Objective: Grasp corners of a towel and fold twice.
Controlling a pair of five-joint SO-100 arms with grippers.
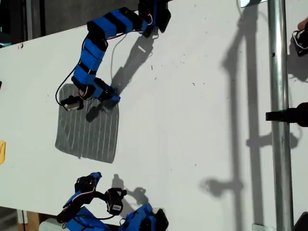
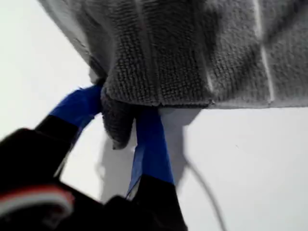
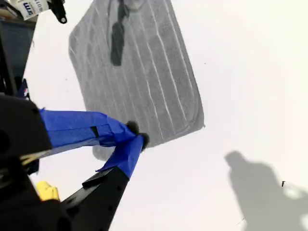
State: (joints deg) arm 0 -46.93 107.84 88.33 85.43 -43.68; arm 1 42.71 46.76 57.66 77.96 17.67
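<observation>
The towel [image 1: 89,130] lies flat on the white tabletop [image 1: 192,120], stripes running up and down the exterior view. My first end effector [image 2: 126,120] pinches its corner [image 2: 118,126]. My second end effector [image 3: 137,134] hangs above the table beside the towel, tips together, holding nothing.

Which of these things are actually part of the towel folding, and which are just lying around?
Part of the job:
- towel
- my first end effector, pinching a towel edge
- my second end effector, closed and empty, above the table near the towel

Lying about:
- yellow object
- metal pole
</observation>
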